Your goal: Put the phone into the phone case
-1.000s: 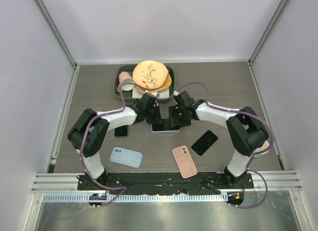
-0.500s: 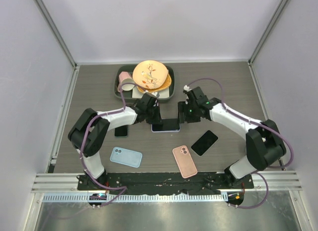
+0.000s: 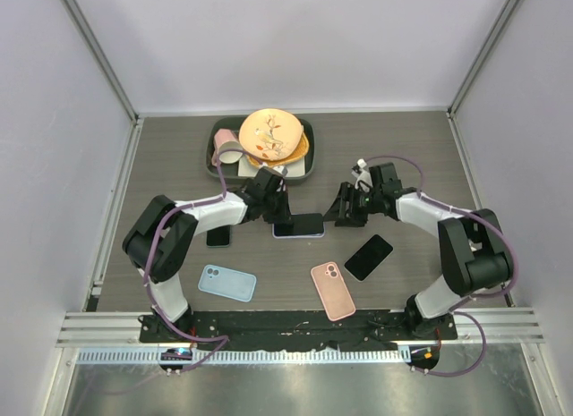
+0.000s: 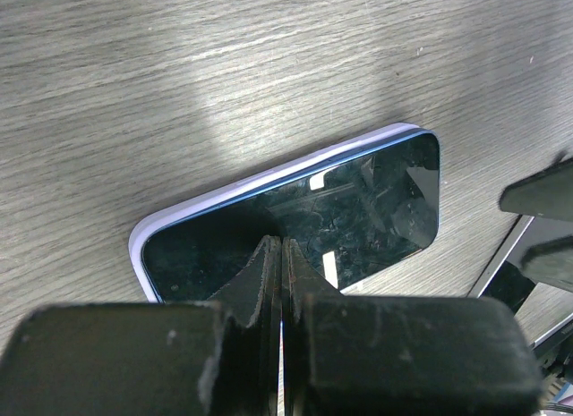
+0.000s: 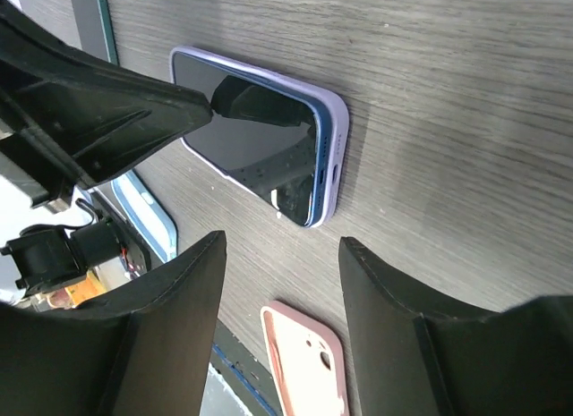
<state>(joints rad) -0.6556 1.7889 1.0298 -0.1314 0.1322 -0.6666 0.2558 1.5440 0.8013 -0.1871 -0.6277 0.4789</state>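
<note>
Phone (image 3: 300,224) at frame centre lies not fully seated on its lavender case (image 5: 337,157), left gripper (image 4: 280,250) closed with its tips pressing the screen, right gripper (image 5: 282,244) spread empty just right; pressing it into the case still outstanding.

Bright, even, diffuse light from above fills the top view, leaving only faint soft shadows on the table (image 3: 179,157) and the pale walls (image 3: 269,49) nearly washed out. In the left wrist view a broad white sheen crosses the wood grain and the phone (image 4: 358,192) screen mirrors bright patches, while the left gripper (image 4: 280,246) looms dark and soft-focused. The right gripper (image 5: 279,244) is likewise dark and blurred close to its lens, with the phone beyond it sharp.
</note>
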